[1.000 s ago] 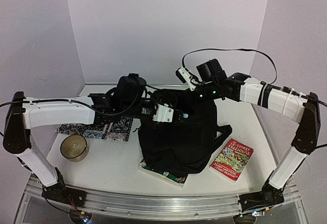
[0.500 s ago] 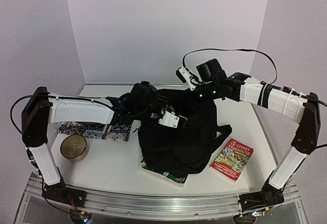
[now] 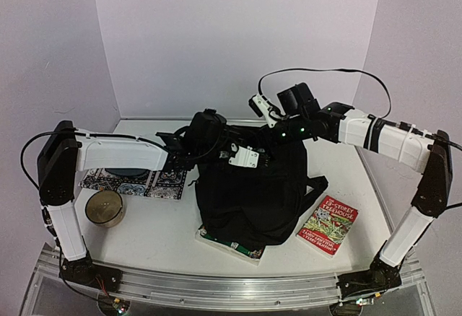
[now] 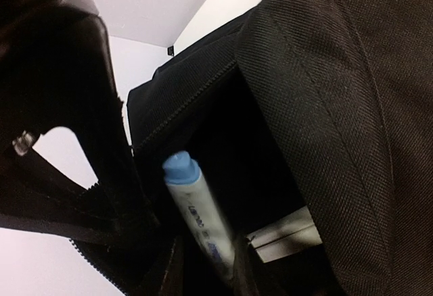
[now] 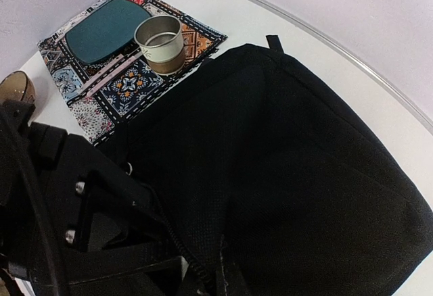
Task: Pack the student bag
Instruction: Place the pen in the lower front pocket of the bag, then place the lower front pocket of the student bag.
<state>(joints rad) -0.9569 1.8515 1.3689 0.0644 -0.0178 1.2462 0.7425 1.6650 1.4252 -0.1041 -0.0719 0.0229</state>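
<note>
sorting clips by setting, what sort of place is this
Probably a robot lab test cell: left arm and right arm bolted to a metal rail at a white table's edge, plain lilac walls around it, and staged props: the student bag and a red book.

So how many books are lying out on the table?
2: a red paperback right of the student bag, and a green-edged book partly under the bag's near edge. The patterned flat thing at left may be a third; the bag may hide others.
</note>
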